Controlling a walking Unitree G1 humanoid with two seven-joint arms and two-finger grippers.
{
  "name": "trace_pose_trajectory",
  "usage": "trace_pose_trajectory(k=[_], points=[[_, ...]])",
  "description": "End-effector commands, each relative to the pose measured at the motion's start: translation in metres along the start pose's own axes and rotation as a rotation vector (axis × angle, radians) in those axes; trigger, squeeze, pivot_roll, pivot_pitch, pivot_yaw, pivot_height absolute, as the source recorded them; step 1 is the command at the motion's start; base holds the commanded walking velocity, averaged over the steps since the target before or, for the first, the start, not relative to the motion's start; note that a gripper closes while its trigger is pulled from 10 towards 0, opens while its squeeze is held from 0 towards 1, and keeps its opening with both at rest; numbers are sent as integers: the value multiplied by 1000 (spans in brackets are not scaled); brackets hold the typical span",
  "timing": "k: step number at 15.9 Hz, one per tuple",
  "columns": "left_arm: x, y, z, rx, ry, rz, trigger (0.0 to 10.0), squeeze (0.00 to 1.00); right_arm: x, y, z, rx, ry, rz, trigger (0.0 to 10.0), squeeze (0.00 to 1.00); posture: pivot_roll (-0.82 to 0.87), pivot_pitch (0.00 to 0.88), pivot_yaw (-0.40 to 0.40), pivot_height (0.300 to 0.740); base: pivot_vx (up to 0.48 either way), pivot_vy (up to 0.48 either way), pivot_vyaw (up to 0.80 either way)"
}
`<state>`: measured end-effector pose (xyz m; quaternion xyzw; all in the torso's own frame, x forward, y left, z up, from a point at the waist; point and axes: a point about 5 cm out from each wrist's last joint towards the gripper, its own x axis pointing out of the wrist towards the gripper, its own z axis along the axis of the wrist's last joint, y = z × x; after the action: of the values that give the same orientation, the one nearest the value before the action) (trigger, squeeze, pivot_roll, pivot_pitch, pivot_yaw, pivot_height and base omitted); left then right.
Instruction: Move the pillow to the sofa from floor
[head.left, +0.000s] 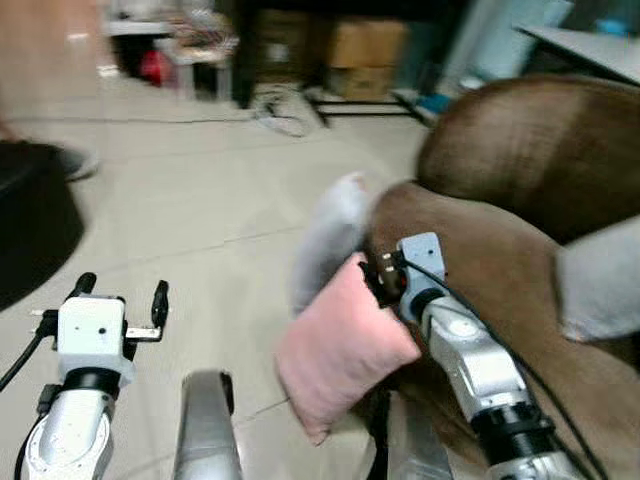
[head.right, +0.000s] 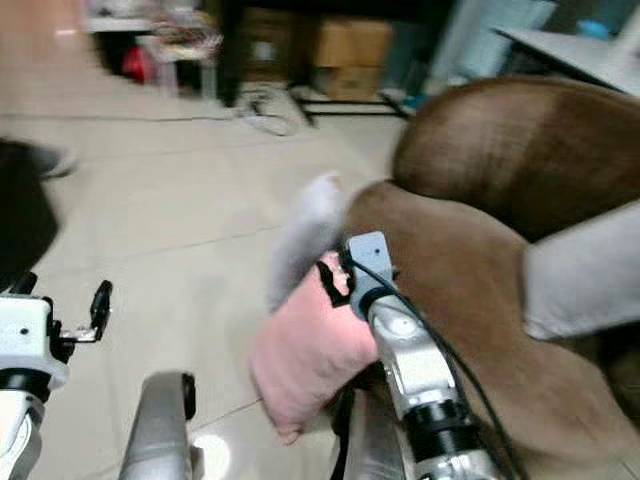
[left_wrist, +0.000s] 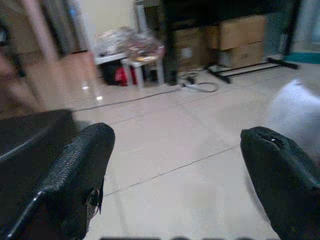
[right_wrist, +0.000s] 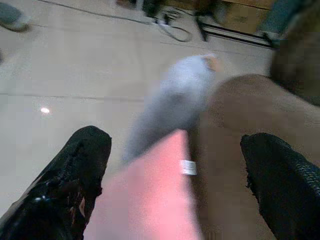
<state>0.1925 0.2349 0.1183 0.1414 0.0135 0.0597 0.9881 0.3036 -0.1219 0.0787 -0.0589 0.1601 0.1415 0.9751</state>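
The pillow (head.left: 340, 350) is pink, soft and roughly square, with a small white tag (right_wrist: 188, 167) at one edge. It leans against the front of the sofa (head.left: 500, 250), tilted, with its lower corner down near the floor (head.left: 200, 200) and its upper edge up at the seat edge. Its long axis runs from low, near the robot, up toward the sofa. The sofa is brown, with a rounded arm. A grey pillow (head.left: 330, 240) stands just behind the pink one, also against the sofa. The right gripper (right_wrist: 175, 185) is at the top edge of the pink pillow, with its fingers wide apart, one on each side. The left gripper (left_wrist: 175, 170) hangs over the floor, its fingers also apart, holding nothing.
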Motion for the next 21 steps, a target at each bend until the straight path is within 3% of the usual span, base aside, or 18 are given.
trace_pose_trajectory(k=[1, 5, 8, 12, 14, 21], points=[[1, -7, 4, -13, -25, -34, 10000, 0, 0, -5, 3, -35, -8, -5, 10000, 0, 72, 0, -155, 525, 356, 0, 0], [4, -5, 3, 7, -24, -68, 10000, 0, 0, -6, 1, 17, -13, -50, 10000, 0, 59, 0, -108, 525, 359, 0, 308], [5, -4, 3, 15, -24, -77, 10000, 0, 0, -4, -2, 7, -2, -40, 10000, 0, 61, 0, -104, 525, 280, 0, 0], [3, 1, 2, 10, -35, -77, 10000, 0, 3, 2, -4, -56, 22, 56, 10000, 0, 67, 0, -115, 525, 0, 0, 0], [3, 3, 1, 14, -33, -83, 10000, 0, 5, 2, -4, -44, 27, 74, 10000, 0, 67, 0, -115, 515, 0, 0, 0], [2, 2, -8, 103, 16, -287, 10000, 0, 18, 9, -21, -57, 138, 144, 10000, 0, 72, 0, -126, 450, 0, 0, 0]])
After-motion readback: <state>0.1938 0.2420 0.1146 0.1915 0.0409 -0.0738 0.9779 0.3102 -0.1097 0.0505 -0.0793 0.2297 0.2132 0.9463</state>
